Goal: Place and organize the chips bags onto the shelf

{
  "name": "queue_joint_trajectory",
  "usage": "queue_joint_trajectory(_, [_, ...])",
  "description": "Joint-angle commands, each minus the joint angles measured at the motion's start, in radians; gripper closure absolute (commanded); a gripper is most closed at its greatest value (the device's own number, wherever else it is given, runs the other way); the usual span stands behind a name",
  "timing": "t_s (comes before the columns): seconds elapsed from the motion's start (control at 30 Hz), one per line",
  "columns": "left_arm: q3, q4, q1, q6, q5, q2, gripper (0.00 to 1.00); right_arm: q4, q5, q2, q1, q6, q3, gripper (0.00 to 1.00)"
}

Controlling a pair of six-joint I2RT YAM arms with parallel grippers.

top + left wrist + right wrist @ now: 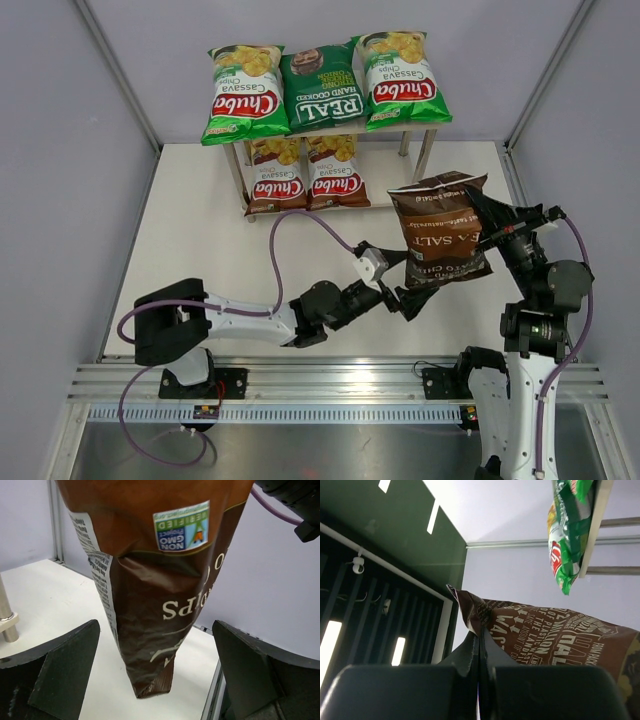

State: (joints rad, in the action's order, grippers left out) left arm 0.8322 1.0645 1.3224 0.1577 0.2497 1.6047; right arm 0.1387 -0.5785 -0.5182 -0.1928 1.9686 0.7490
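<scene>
1. I see my right pincer [484, 218] pressed together on an edge seam of the Kettle sea salt bag [440, 232], pinching it near a corner.
2. The bag is held up off the counter [200, 250], in front of the shelf [424, 155] and toward its right end.
3. My left pincer [408, 292] is spread wide under that bag. In the left wrist view the bag's bottom corner hangs between the two fingers [60, 670] and touches neither.
4. On the shelf's top board three bags lie side by side: the left light-green Chuba bag [245, 92], the dark-green REAL bag [320, 85] in the middle, and the right light-green Chuba bag [403, 78].
5. On the shelf's lower board the left brown Chuba bag [276, 178] and the right brown Chuba bag [337, 175] lie side by side, under the left and middle of the top row.
</scene>
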Motion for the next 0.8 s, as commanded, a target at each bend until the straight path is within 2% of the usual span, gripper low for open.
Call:
queue_joint_trajectory(0.0, [0.065,0.121,0.017,-0.02,-0.032,0.024,0.01,0.093,-0.021,0.029,0.016,0.111,0.053,1.0])
queue_joint_trajectory(0.13, [0.11,0.103,0.032,-0.018,-0.087,0.027,0.01,0.096,-0.018,0.032,0.027,0.125,0.069,1.0])
queue_joint_trajectory(0.17, [0.114,0.101,0.032,-0.012,-0.096,0.02,0.06,0.108,-0.018,0.032,0.029,0.133,0.069,1.0])
queue_joint_trajectory(0.23, [0.114,0.11,0.034,0.002,-0.099,0.014,0.24,0.127,-0.017,0.035,0.029,0.151,0.067,1.0])
queue_joint_trajectory(0.27, [0.11,0.118,0.034,0.011,-0.099,0.008,0.38,0.128,-0.014,0.037,0.029,0.154,0.066,1.0])
queue_joint_trajectory(0.33, [0.09,0.137,0.034,0.017,-0.099,-0.006,0.49,0.125,-0.011,0.041,0.032,0.153,0.066,1.0])
queue_joint_trajectory(0.37, [0.082,0.137,0.034,0.02,-0.098,-0.014,0.59,0.125,-0.011,0.041,0.03,0.148,0.061,1.0])
queue_joint_trajectory(0.43, [0.064,0.124,0.034,0.025,-0.096,-0.041,0.64,0.121,-0.011,0.041,0.032,0.141,0.052,1.0])
queue_joint_trajectory(0.5, [0.053,0.088,0.034,0.035,-0.086,-0.072,0.76,0.104,-0.006,0.043,0.032,0.125,0.047,1.0])
queue_joint_trajectory(0.57, [0.033,0.062,0.034,0.06,-0.093,-0.095,0.81,0.081,-0.003,0.037,0.033,0.086,0.056,0.99])
queue_joint_trajectory(0.6, [0.024,0.039,0.034,0.071,-0.105,-0.118,0.81,0.073,-0.003,0.034,0.036,0.029,0.064,0.95])
queue_joint_trajectory(0.63, [0.012,0.017,0.034,0.081,-0.122,-0.135,0.82,0.043,-0.003,0.018,0.045,-0.017,0.094,0.77])
queue_joint_trajectory(0.73, [-0.022,-0.09,0.034,0.129,-0.225,-0.207,0.9,-0.023,-0.024,-0.046,0.064,-0.238,0.177,0.65])
queue_joint_trajectory(0.77, [-0.036,-0.11,0.034,0.152,-0.284,-0.225,0.91,-0.042,-0.081,-0.072,0.072,-0.296,0.205,0.56])
